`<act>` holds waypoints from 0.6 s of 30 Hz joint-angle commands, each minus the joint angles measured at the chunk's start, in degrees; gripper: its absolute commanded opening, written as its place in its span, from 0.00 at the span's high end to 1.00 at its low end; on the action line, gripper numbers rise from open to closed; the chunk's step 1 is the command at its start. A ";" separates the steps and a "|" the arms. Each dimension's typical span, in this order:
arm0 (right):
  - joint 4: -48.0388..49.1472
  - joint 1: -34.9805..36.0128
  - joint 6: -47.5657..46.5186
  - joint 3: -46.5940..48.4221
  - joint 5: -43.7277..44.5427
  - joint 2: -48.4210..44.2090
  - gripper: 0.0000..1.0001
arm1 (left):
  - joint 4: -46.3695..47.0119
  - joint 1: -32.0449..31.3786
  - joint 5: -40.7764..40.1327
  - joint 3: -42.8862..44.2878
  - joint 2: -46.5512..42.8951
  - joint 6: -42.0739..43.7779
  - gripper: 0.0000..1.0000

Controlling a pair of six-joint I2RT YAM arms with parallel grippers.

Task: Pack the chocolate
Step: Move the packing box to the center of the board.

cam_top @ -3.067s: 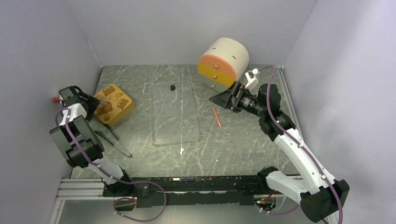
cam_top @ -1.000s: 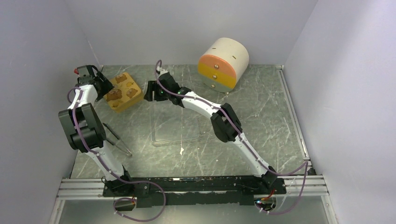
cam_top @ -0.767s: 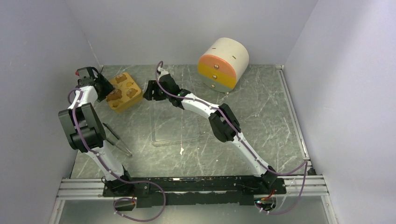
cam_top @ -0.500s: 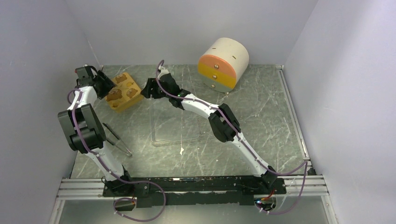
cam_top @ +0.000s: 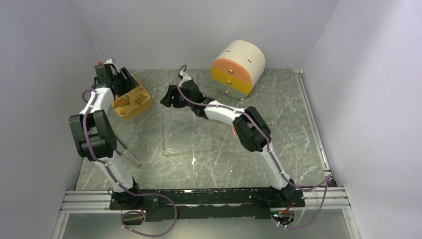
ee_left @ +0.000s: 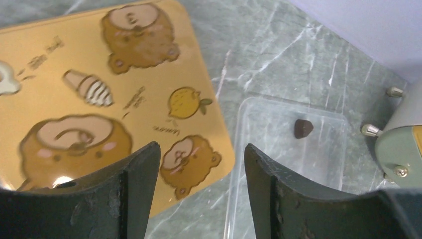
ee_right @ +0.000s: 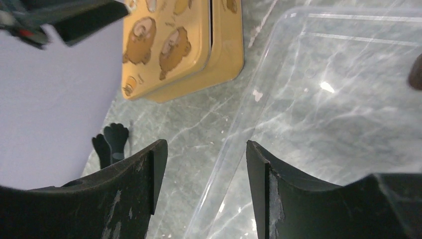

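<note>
You have one dark brown chocolate (ee_left: pixel 303 128) inside the clear tray (ee_left: pixel 278 167), close to its far end. Your right gripper (ee_right: pixel 205 144) hangs over the tray's left rim, jaws spread wide. Your left gripper (ee_left: pixel 201 149), jaws likewise apart, hovers left of the tray, above the yellow tin (ee_left: pixel 99 64).

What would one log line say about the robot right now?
left end effector: open, empty, over bear tin | right end effector: open, empty, over clear tray edge | chocolate piece: in clear tray
</note>
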 commanded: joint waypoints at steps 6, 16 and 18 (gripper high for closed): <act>4.40 -0.98 -1.79 -5.00 -0.45 -8.63 0.36 | 7.49 -2.81 6.81 3.63 11.22 -1.91 0.34; 2.61 -1.05 -1.77 -4.61 -1.84 -7.20 0.37 | 9.33 -4.73 5.09 10.26 17.81 -2.94 0.34; 2.11 -1.08 -1.63 -3.83 -1.91 -6.28 0.38 | 9.03 -5.52 3.73 11.18 18.54 -2.12 0.34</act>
